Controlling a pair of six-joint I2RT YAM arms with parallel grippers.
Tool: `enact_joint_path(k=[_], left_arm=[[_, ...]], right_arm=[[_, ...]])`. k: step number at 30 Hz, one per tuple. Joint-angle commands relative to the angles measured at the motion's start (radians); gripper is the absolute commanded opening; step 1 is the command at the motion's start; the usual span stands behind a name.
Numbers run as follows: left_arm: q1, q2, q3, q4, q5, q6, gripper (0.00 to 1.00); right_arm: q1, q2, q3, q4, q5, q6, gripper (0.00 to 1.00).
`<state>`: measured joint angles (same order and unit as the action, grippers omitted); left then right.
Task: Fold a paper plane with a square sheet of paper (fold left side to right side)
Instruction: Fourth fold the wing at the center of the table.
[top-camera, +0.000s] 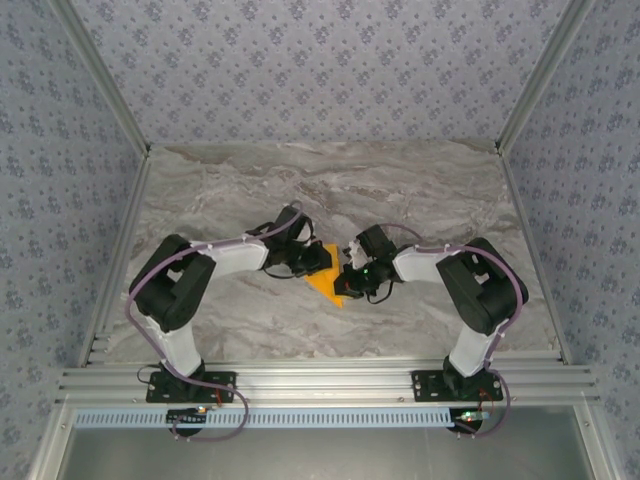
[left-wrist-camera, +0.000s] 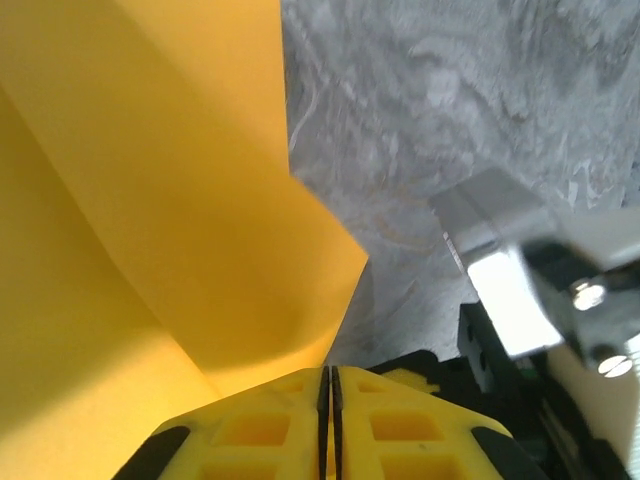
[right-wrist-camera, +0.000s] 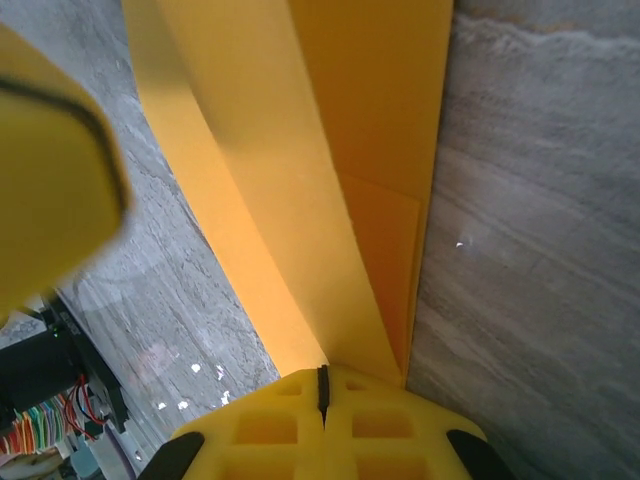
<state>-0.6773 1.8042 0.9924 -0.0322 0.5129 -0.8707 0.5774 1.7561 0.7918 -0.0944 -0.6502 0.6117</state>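
The orange-yellow sheet of paper (top-camera: 327, 284) lies folded into a pointed wedge at the middle of the marble table (top-camera: 300, 190), its tip toward the near edge. My left gripper (top-camera: 316, 262) is at its left side and my right gripper (top-camera: 350, 276) at its right, nearly touching each other. In the left wrist view the left gripper (left-wrist-camera: 330, 375) is shut, and a curved flap of paper (left-wrist-camera: 150, 200) rises from its seam. In the right wrist view the right gripper (right-wrist-camera: 322, 372) is shut on the layered paper (right-wrist-camera: 330, 150), which runs straight away from the fingers.
Aluminium rails (top-camera: 320, 380) border the table at the near edge and the sides, with patterned walls behind. The right arm's metal wrist parts (left-wrist-camera: 520, 290) sit close beside the left fingers. The blurred yellow left finger (right-wrist-camera: 50, 170) shows close to the right gripper.
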Motion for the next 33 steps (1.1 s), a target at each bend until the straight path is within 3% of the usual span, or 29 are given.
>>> enact_joint_path(k=[1,16,33], left_arm=[[-0.016,-0.008,-0.025,0.064,0.041,-0.016,0.09],[-0.022,0.106,-0.045,0.108,0.024,0.001,0.03],[0.109,0.18,0.101,-0.009,0.013,0.143,0.03]], right_arm=[[-0.005,0.066,-0.036,-0.187,0.12,-0.026,0.0],[0.004,0.071,-0.007,-0.259,0.152,-0.056,0.0],[0.009,0.059,-0.011,-0.302,0.166,-0.081,0.0]])
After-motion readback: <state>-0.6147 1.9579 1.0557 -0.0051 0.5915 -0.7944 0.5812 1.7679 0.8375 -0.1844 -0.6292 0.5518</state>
